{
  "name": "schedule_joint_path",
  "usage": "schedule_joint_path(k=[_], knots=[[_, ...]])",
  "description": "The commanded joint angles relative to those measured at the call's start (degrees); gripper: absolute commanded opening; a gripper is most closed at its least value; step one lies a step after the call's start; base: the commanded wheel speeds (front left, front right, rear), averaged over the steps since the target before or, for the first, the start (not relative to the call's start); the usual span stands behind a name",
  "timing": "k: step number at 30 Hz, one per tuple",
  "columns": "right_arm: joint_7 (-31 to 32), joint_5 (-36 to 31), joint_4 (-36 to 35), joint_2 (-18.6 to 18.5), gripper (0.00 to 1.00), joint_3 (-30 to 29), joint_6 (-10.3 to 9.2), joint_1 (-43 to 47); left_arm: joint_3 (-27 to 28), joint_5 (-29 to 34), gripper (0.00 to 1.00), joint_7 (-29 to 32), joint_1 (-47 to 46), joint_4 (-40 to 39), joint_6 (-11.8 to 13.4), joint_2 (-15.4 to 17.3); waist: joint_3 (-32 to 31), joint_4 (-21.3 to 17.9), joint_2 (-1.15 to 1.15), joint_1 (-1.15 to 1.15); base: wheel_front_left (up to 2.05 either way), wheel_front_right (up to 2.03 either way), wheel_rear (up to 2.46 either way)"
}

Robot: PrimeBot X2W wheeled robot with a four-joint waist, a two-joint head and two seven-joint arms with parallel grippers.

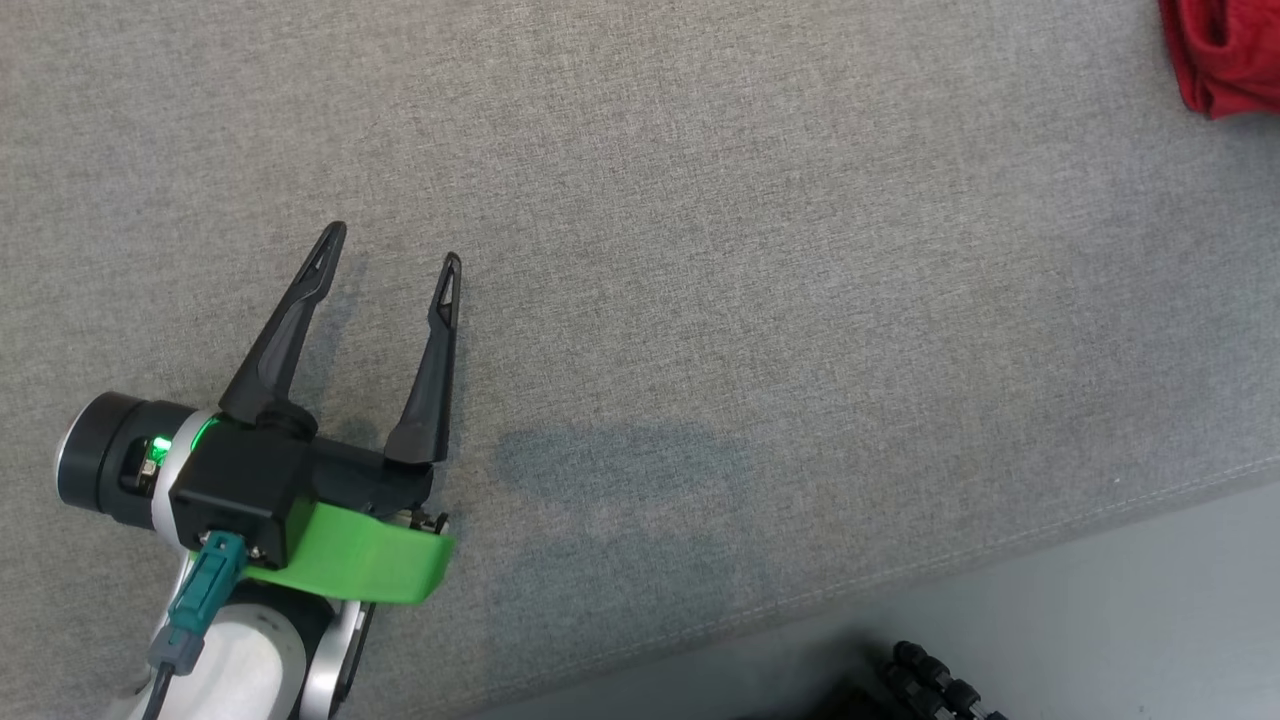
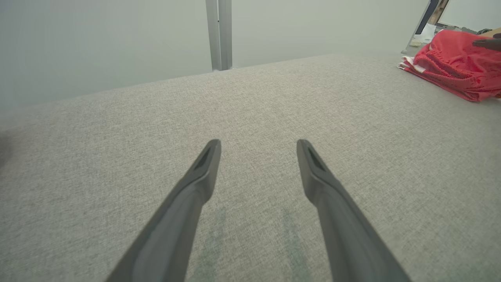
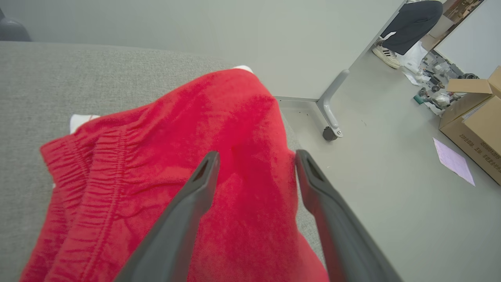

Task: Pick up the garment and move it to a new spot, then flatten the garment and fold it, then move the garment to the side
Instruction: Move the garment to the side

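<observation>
Right wrist view: right end effector (image 3: 256, 154) spread over red garment (image 3: 137, 156); left wrist view: left end effector (image 1: 393, 246) spread over grey surface (image 1: 800, 250)

The bench (image 1: 700, 200) is covered in grey woven cloth, matt and slightly coarse, with a stitched seam near its edge. The garment (image 3: 176, 149) is red cloth with a soft, fleecy nap (its gathered waistband looks ribbed). The fingers (image 2: 188, 211) are smooth, dark, matt plastic. The green bracket (image 1: 370, 565) is satin plastic and sits beside a glossy white shell (image 1: 240, 670). The floor (image 3: 391, 196) is smooth and dull. The box (image 3: 477, 129) is plain cardboard.
</observation>
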Motion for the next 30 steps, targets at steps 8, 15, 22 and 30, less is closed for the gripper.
schedule_joint_path(k=[8, 15, 22, 30], knots=[[-1.9, -6.4, 2.3, -1.8, 1.00, -7.0, -0.04, 1.6, -0.1, 0.2, 1.00, 0.0, -1.0, -0.4, 0.5, 0.5, -0.7, -0.5, 0.00, -0.01, 0.00, 0.00, 0.00], [-2.2, -9.3, 2.4, 0.6, 1.00, -10.8, -0.04, 2.4, 0.0, -0.9, 1.00, -1.0, -0.9, 1.0, 0.4, -0.1, -3.2, -0.9, 0.00, -0.01, 0.00, 0.00, 0.00], [-2.4, -8.6, -1.3, 3.6, 1.00, -10.0, -0.04, 3.6, 1.1, -4.3, 1.00, -5.0, 0.0, 4.9, -0.4, -2.0, -8.9, -0.2, 0.00, -0.01, 0.00, 0.00, 0.00], [-2.4, -3.9, -12.6, 6.8, 1.00, -5.2, -0.04, 11.4, 3.9, -10.1, 1.00, -11.4, 2.7, 13.7, -1.5, -4.4, -18.4, 2.1, 0.00, -0.01, 0.00, 0.00, 0.00]])
